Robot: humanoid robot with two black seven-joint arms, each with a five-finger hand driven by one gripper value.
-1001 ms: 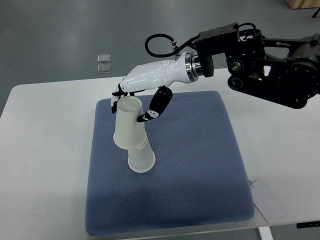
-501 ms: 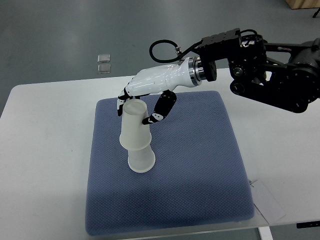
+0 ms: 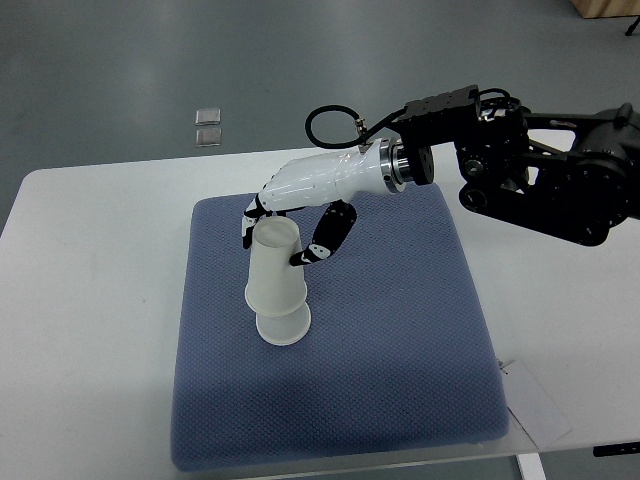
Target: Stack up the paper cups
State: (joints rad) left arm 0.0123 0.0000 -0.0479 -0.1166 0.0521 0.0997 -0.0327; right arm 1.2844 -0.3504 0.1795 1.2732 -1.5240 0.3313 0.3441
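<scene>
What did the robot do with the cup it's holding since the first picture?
The right hand kept its grip on the top paper cup and lowered it, sliding it farther down over the bottom paper cup, so less of the bottom cup shows. The hand shifted slightly right. The bottom cup, the blue mat and the white table stayed put.

White table [image 3: 90, 300] with blue mat [image 3: 380, 360] and paper sheet [image 3: 538, 405].
</scene>
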